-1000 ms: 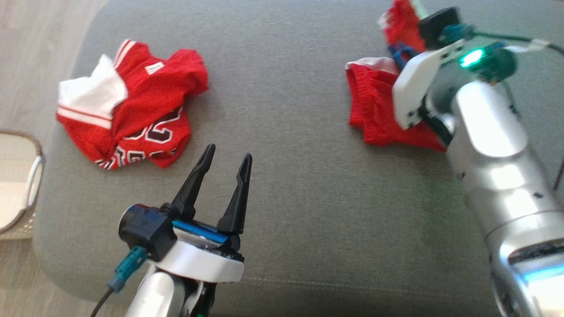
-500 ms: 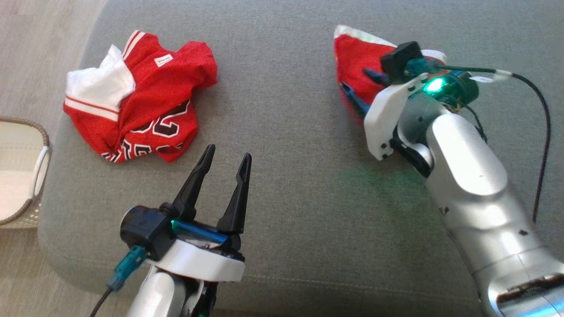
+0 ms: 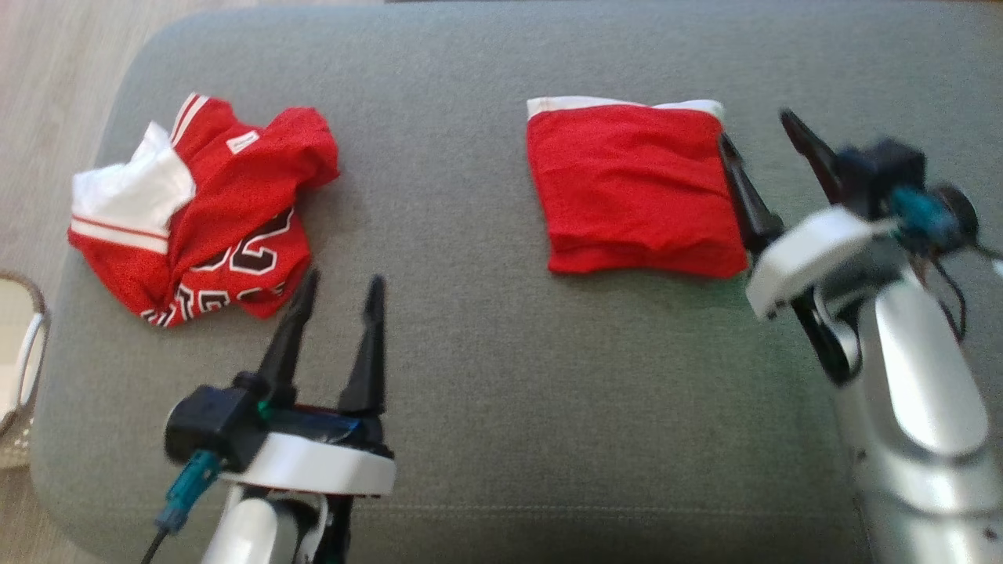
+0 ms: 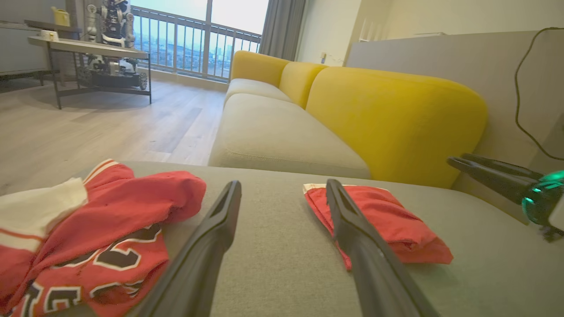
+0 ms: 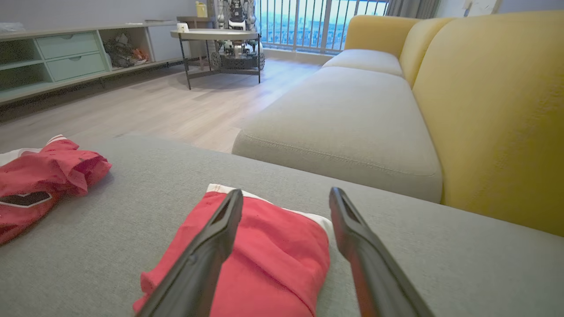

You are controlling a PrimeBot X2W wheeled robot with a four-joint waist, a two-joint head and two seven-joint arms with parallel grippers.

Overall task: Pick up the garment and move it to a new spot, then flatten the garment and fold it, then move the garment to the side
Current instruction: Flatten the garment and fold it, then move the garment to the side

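The garment [image 3: 635,192], red with a white band along its far edge, lies folded into a flat rectangle on the grey cushion [image 3: 501,392], right of centre. My right gripper [image 3: 754,129] stands open just off the garment's right edge, with nothing between its fingers. The right wrist view has the garment [image 5: 264,251] under and ahead of that gripper [image 5: 286,193]. My left gripper [image 3: 345,278] is open over bare cushion at the lower left. In its wrist view, the left gripper [image 4: 284,185] points between the folded garment [image 4: 387,220] and a crumpled jersey [image 4: 88,237].
A crumpled red and white jersey [image 3: 196,211] with dark numerals lies at the cushion's left end. A pale basket [image 3: 19,368] stands on the floor by the left edge. Beyond the cushion are a yellow-backed sofa [image 4: 396,114] and wooden floor.
My right gripper has opened and let go of the folded garment, which now lies flat on the cushion. The right arm drew back to the garment's right. The head camera shifted.
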